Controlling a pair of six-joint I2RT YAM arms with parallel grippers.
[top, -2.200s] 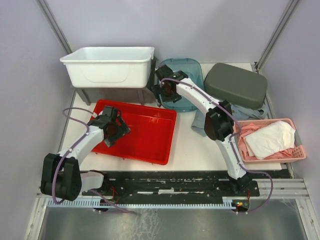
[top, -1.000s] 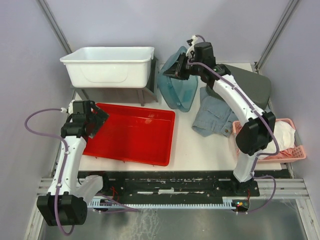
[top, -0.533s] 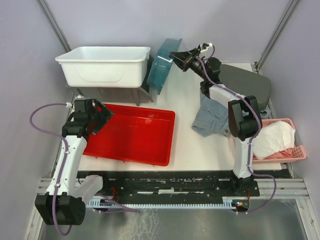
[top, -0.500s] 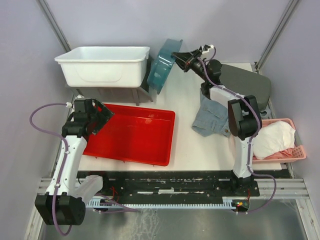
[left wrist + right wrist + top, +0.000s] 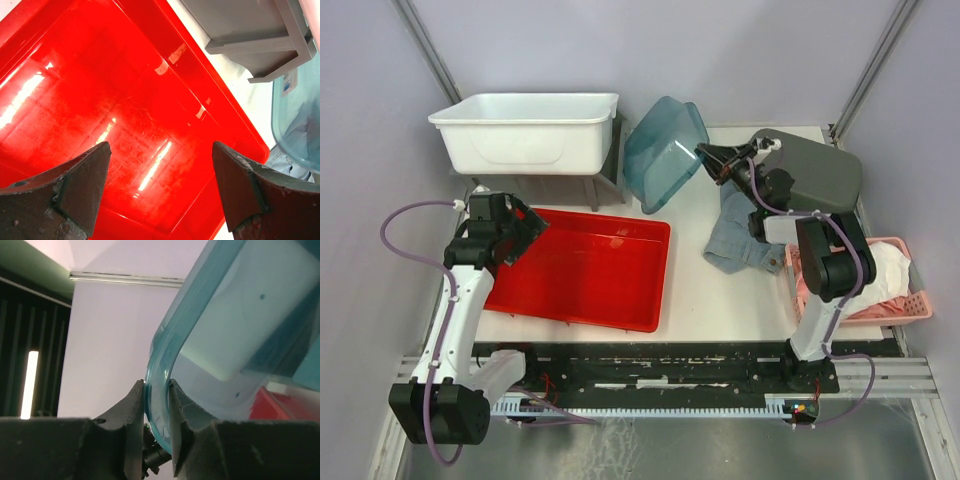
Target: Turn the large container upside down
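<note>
Teal plastic rim sits clenched between the fingers of the right pincer point(image 5: 156, 390). From that grip the large container point(image 5: 665, 150) hangs steeply tilted, its far edge close beside the white tub point(image 5: 525, 130). Bare counter point(image 5: 690, 285) lies nearer, between the red tray point(image 5: 590, 270) and the denim cloth point(image 5: 740, 235). The left pincer point(image 5: 160, 150) gapes, released, over the tray.

Container point(image 5: 665, 150) translucent teal; tray point(image 5: 590, 265) red; tub point(image 5: 520, 145) white.
</note>
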